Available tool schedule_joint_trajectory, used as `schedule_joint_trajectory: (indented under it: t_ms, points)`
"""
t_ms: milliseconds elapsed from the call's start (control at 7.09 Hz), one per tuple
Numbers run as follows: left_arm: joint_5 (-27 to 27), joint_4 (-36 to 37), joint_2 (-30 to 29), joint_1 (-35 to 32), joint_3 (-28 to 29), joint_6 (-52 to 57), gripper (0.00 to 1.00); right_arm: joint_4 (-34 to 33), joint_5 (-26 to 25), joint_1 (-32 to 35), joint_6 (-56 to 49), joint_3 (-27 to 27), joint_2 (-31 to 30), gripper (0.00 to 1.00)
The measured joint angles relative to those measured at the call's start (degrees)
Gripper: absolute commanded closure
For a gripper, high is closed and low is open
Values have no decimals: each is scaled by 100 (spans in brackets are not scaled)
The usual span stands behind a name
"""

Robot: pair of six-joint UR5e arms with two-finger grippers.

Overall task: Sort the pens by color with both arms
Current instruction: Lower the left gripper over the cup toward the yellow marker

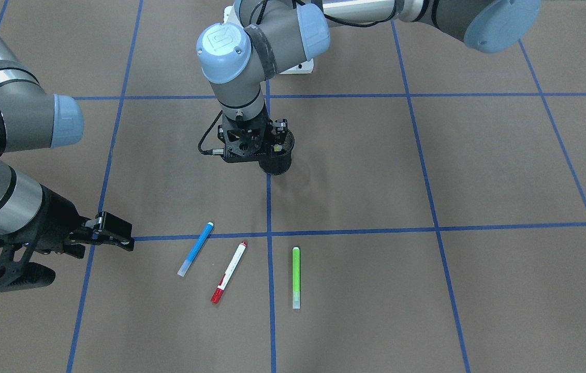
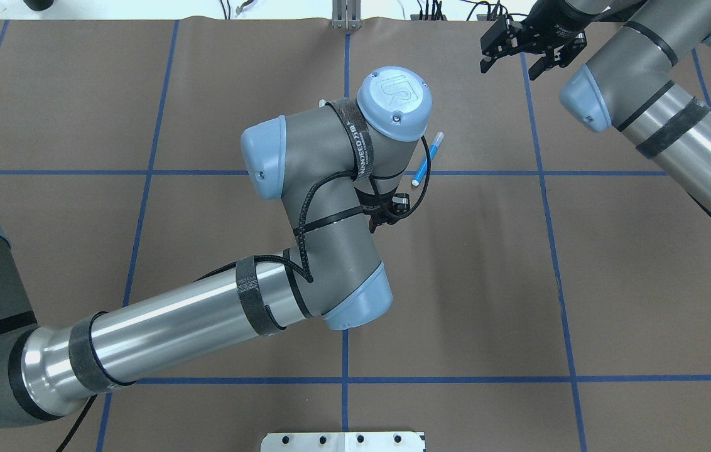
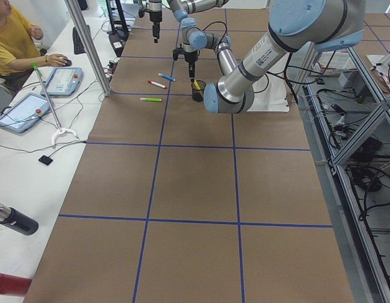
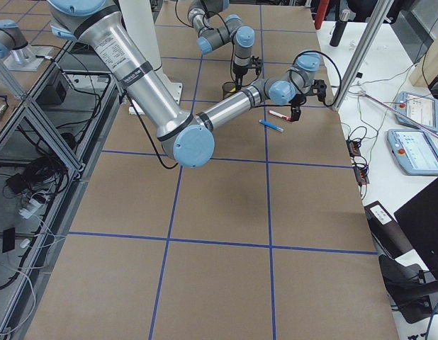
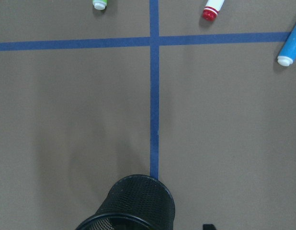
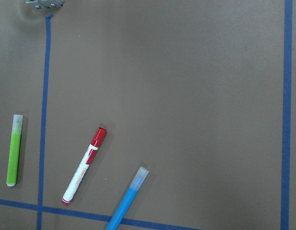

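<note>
Three pens lie in a row on the brown table: a blue pen (image 1: pixel 195 248) (image 6: pixel 128 201), a white pen with red ends (image 1: pixel 229 272) (image 6: pixel 84 165) and a green pen (image 1: pixel 296 277) (image 6: pixel 14 151). A bit of yellow (image 1: pixel 277 148) shows inside the black mesh cup (image 1: pixel 276 163) (image 5: pixel 138 203). My left gripper (image 1: pixel 274 142) hangs straight over that cup; its fingers are hidden, so I cannot tell its state. My right gripper (image 2: pixel 511 63) (image 1: pixel 126 235) hovers open and holds nothing, off to the side of the blue pen.
Blue tape lines (image 1: pixel 268 233) cross the table in a grid. A person in a yellow shirt (image 3: pixel 12 38) sits at a side bench with tablets (image 3: pixel 21 112). A metal post (image 3: pixel 88 44) stands at that table edge. My left arm's elbow (image 2: pixel 330 207) hides the table's middle from overhead.
</note>
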Motion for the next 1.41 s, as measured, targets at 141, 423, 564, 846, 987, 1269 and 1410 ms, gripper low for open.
schedule_joint_trajectory:
  t_ms: [141,423,564,846,987,1269,1410]
  points:
    - [0,15,6,1,-6,2,48,1,-2,-5,0,0,-2,1]
    - [-2,23,19,5,-12,3,57,1,-8,-10,0,0,-4,1]
    - [-6,23,31,11,-20,3,62,1,-8,-12,0,0,-4,1]
    - [-8,24,61,23,-32,3,72,1,-9,-12,0,0,-4,1]
    - [-8,24,64,26,-36,3,73,1,-9,-12,0,0,-4,1]
    - [-9,24,68,28,-51,3,86,1,-9,-12,0,0,-4,1]
    - [-9,24,68,28,-64,3,96,1,-9,-12,0,0,-7,1]
